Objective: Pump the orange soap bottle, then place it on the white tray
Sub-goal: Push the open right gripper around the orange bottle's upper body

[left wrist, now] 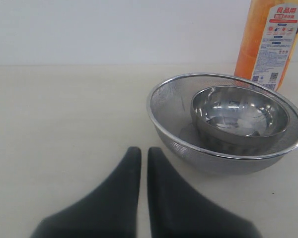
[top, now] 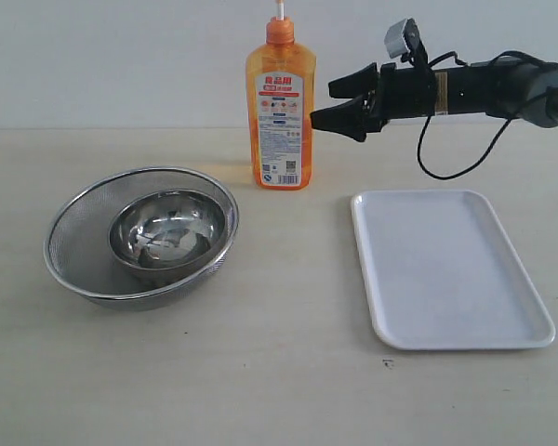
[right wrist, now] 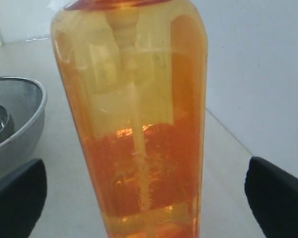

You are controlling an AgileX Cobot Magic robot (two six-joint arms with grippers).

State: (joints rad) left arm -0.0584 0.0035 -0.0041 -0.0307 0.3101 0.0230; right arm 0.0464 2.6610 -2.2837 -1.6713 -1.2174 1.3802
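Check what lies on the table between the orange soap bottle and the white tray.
Nothing; the exterior view shows bare table between the orange soap bottle and the white tray.

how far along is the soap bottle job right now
Done: nothing that shows. The orange soap bottle stands on the table, clear of the white tray, which is bare. In hand: the right gripper is open beside the bottle's upper body, not gripping it. Left: placing the bottle on the tray. Whether it has been pumped cannot be told.
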